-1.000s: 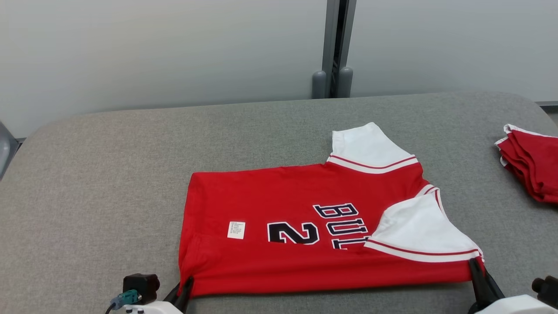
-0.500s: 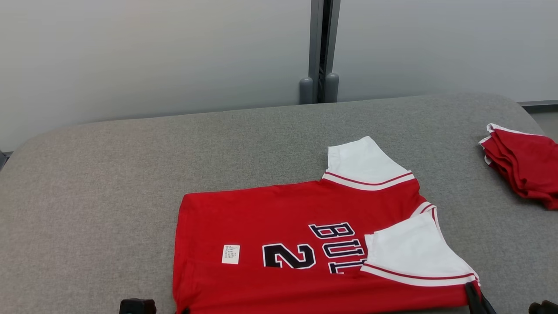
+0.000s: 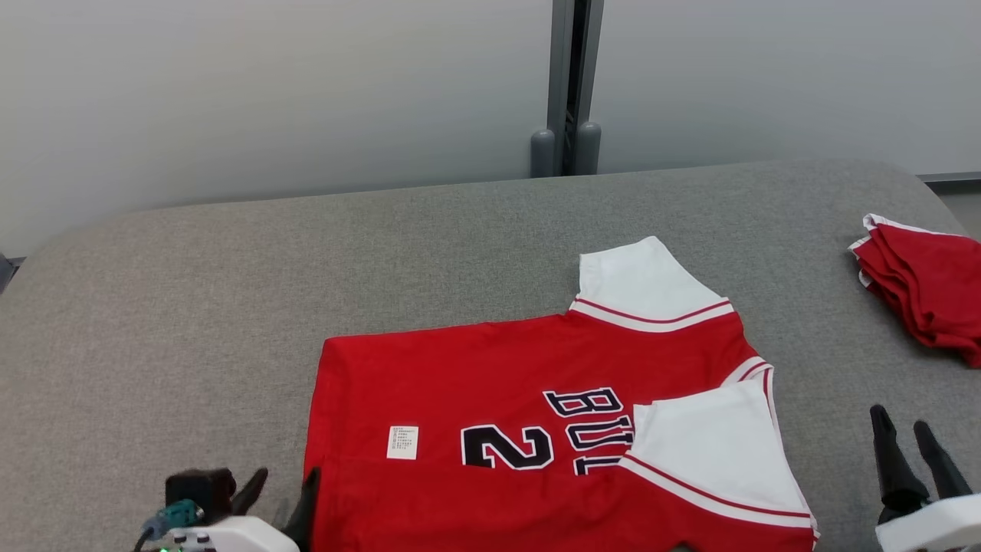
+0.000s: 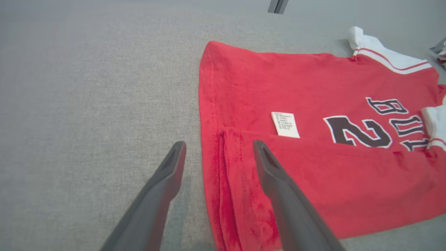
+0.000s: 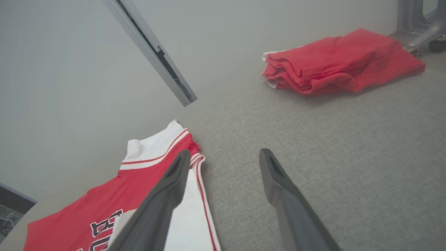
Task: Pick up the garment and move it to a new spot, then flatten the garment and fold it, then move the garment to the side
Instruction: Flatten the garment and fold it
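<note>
The garment (image 3: 490, 383), a red jersey with white sleeves, navy lettering and a "2", lies flat on the grey table (image 3: 191, 307), its near edge folded over and one white sleeve (image 3: 713, 445) laid across the front. My left gripper (image 3: 280, 484) stands open at the hem corner; in the left wrist view its fingers (image 4: 218, 146) straddle the garment's (image 4: 313, 87) left edge without pinching it. My right gripper (image 3: 904, 435) is open over bare table, just right of the sleeve. In the right wrist view it (image 5: 224, 154) hangs beside the collar end of the garment (image 5: 153, 170).
A pile of folded red clothes (image 3: 927, 291) sits at the table's far right edge, also in the right wrist view (image 5: 334, 59). A grey wall with a vertical post (image 3: 567, 84) stands behind the table. Bare table stretches to the left and beyond the garment.
Both grippers have opened and let go of the garment's near corners. The right gripper has moved off to the right of the sleeve. The camera has also shifted.
</note>
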Robot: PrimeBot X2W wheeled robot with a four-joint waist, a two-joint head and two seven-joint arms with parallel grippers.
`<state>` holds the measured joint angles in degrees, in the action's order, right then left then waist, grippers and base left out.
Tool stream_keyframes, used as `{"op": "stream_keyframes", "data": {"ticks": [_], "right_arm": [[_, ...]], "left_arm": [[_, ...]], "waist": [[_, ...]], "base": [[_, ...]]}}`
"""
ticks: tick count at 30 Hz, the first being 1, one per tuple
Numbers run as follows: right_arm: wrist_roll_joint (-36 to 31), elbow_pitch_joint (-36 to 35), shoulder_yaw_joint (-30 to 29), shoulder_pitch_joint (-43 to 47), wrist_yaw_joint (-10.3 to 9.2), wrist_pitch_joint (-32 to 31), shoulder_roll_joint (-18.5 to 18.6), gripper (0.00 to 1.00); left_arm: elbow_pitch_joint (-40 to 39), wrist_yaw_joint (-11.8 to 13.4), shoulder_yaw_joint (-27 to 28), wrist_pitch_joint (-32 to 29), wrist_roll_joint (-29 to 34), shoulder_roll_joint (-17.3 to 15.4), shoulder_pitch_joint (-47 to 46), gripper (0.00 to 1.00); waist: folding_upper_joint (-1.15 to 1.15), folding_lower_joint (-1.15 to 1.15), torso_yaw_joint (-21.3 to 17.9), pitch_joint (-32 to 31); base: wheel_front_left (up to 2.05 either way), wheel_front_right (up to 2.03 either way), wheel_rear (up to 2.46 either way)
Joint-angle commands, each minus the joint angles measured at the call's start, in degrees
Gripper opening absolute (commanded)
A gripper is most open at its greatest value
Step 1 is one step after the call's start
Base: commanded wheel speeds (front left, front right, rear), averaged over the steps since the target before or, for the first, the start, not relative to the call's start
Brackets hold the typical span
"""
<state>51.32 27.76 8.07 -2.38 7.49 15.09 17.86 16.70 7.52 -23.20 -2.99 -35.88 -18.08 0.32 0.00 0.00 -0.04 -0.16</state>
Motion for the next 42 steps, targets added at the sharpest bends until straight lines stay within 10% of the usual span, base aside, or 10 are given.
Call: {"op": "stream_keyframes", "data": {"ticks": [1, 16, 42], "right_arm": [[-1.7, -2.0, -0.1, -1.6, 0.0, 0.1, 1.1, 1.0], [-20.4, -20.4, -1.7, -7.1, 0.0, 0.1, 2.3, 1.0], [-26.9, -26.0, -1.8, -7.9, 0.0, 0.1, -3.4, 1.0]], "left_arm": [[-1.6, 1.1, 1.1, 1.2, 0.5, -0.5, -1.7, 1.0], [-3.6, 2.6, 6.5, 17.2, 3.0, 4.8, -9.6, 1.0], [3.7, -2.3, 16.9, 18.2, 17.5, 13.7, -12.9, 1.0]], "waist": [[0.0, 0.0, -0.2, 0.6], [0.0, 0.0, -2.8, 6.0], [0.0, 0.0, -4.5, 11.2]], "base": [[0.0, 0.0, 0.0], [0.0, 0.0, 0.0], [0.0, 0.0, 0.0]]}}
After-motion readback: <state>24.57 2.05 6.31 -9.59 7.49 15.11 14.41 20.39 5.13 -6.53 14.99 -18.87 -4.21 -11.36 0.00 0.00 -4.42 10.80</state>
